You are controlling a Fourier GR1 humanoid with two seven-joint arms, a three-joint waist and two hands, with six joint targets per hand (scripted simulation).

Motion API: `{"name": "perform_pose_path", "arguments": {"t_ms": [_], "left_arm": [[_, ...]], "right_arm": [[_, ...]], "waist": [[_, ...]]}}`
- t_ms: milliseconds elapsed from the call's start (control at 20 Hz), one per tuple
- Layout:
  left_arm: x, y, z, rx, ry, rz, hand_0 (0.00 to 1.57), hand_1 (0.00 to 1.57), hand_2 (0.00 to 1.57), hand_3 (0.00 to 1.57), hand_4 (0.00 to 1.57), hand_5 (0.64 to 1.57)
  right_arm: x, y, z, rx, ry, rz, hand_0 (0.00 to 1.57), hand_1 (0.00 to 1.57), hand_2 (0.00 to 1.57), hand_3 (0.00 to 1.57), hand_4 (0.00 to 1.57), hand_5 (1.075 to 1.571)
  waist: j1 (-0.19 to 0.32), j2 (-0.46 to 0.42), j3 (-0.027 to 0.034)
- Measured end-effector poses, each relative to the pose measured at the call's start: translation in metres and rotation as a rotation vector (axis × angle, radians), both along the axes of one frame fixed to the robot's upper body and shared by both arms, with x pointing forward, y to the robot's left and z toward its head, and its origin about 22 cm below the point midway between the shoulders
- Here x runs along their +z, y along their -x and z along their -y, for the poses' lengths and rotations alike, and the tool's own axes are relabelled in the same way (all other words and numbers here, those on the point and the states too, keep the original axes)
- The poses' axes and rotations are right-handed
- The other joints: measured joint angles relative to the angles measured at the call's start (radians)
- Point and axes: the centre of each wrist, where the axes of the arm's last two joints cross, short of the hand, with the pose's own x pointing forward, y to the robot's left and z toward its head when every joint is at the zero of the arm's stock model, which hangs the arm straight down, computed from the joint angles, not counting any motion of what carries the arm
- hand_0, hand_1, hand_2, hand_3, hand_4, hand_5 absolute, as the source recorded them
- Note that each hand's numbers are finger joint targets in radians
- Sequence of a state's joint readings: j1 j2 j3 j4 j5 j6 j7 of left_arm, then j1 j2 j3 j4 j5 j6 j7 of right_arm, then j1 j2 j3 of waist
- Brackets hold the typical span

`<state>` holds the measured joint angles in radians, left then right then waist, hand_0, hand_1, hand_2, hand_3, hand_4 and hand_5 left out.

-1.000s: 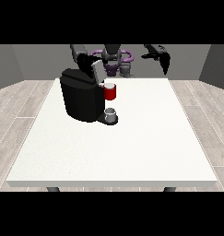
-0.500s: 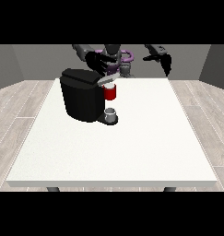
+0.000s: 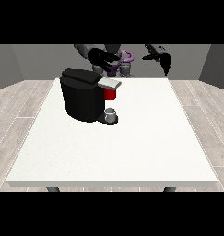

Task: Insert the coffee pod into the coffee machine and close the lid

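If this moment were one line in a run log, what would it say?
hand at view's left: above coffee machine, holding nothing | hand at view's right: raised, clear of table | red thing at the machine

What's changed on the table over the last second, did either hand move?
The hand at the view's left has lifted up and back, and now hovers just above the back of the coffee machine. The hand at the view's right has drifted slightly but is still raised, away from the machine. The coffee machine's lid has been closed; the red thing at the machine and the table are as before.
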<state>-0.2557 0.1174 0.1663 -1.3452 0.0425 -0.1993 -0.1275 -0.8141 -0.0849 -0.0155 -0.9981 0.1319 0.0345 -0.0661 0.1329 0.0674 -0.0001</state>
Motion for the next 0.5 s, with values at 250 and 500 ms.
{"name": "perform_pose_path", "arguments": {"t_ms": [250,500], "left_arm": [[-0.010,0.006,-0.003,0.023,0.004,-0.017,0.00,0.00,0.00,0.00,0.21,1.571],[-0.030,0.018,-0.003,0.051,0.020,-0.066,0.00,0.00,0.00,0.00,0.19,1.571]], "right_arm": [[-0.022,0.017,-0.017,0.094,-0.057,-0.010,0.00,0.00,0.00,0.00,0.28,1.571],[-0.068,0.052,-0.017,0.128,-0.173,-0.086,0.00,0.00,0.00,0.00,0.16,1.571]], "waist": [[-0.030,-0.052,0.0001],[-0.085,-0.134,0.0001]]}}
